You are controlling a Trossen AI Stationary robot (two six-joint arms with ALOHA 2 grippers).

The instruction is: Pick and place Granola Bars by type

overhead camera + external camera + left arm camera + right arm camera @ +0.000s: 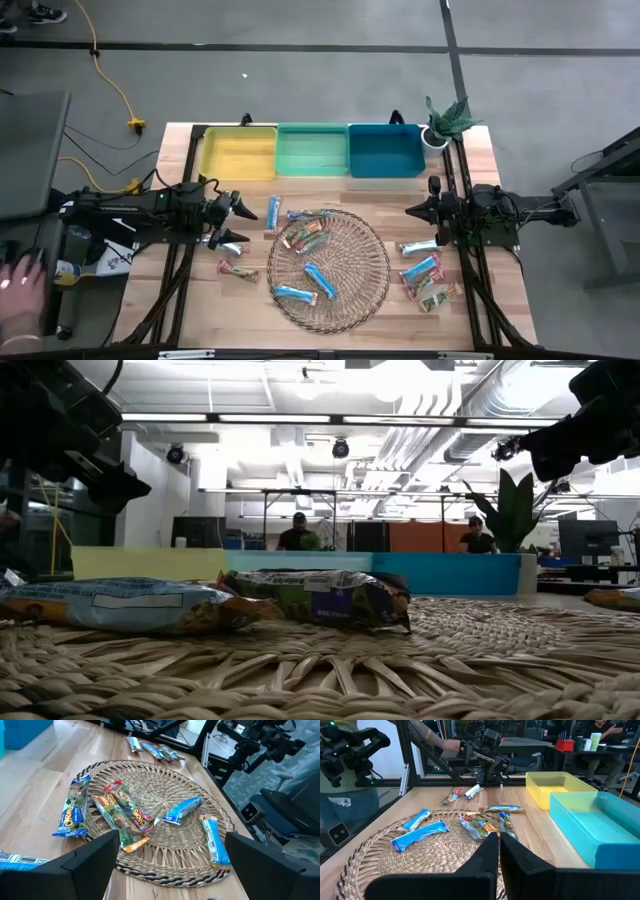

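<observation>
The wicker tray (372,262) holds several granola bars: bright blue ones (320,281) and red multicoloured ones (306,237), lying flat on the weave. More bars lie flat on the table. Left of the tray are a silvery-blue one (272,212) and a red one (237,270). Right of it is a group of four (424,274). My left gripper (246,224) (170,840) is open and hovers left of the tray, facing it. My right gripper (410,210) (499,839) is shut and hovers right of the tray's far side. Neither touches a bar.
Yellow bin (240,153), green bin (312,150) and blue bin (385,150) stand in a row at the table's far edge, with a potted plant (445,122) to their right. A person's hand (20,282) shows beyond the table's left edge. Bare wood lies between bins and tray.
</observation>
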